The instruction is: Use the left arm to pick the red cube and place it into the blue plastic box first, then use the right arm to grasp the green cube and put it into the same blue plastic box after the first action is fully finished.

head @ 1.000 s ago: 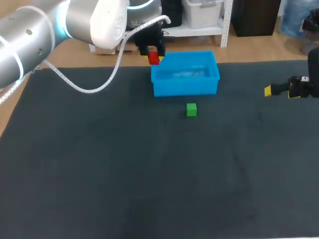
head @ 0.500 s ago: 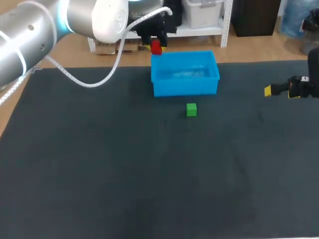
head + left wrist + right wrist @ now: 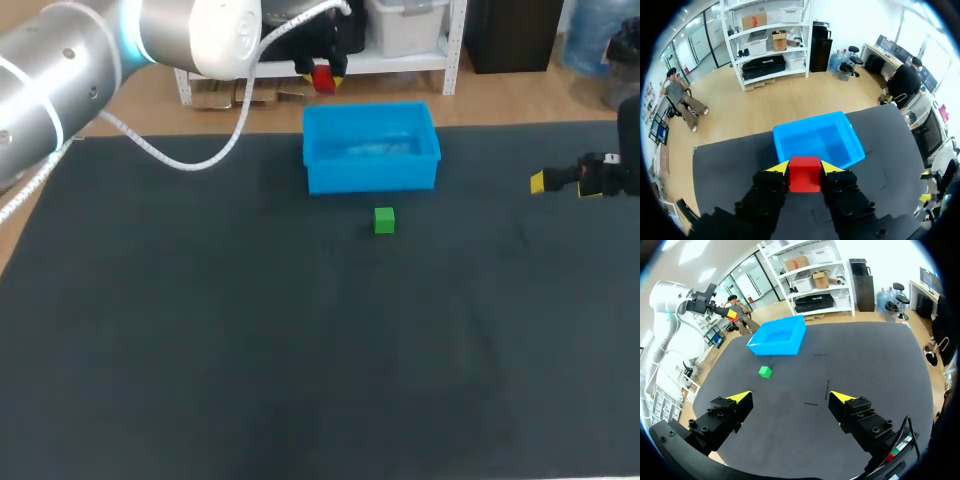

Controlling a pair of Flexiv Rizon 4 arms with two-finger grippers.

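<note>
Left wrist view: your left end effector clamps the red cube; your right end effector has its fingers apart.

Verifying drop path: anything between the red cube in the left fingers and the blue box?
Nothing visible. The red cube is held in the left fingers with the open blue box ahead; the green cube sits on the mat outside the box, off that path.

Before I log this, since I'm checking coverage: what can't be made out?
- Head view: fingers of the left gripper on the red cube, too small and dark.
- Head view: right gripper, side-on; only one yellow tip clear.
- Left wrist view: green cube missing, likely hidden behind the gripper.
</note>
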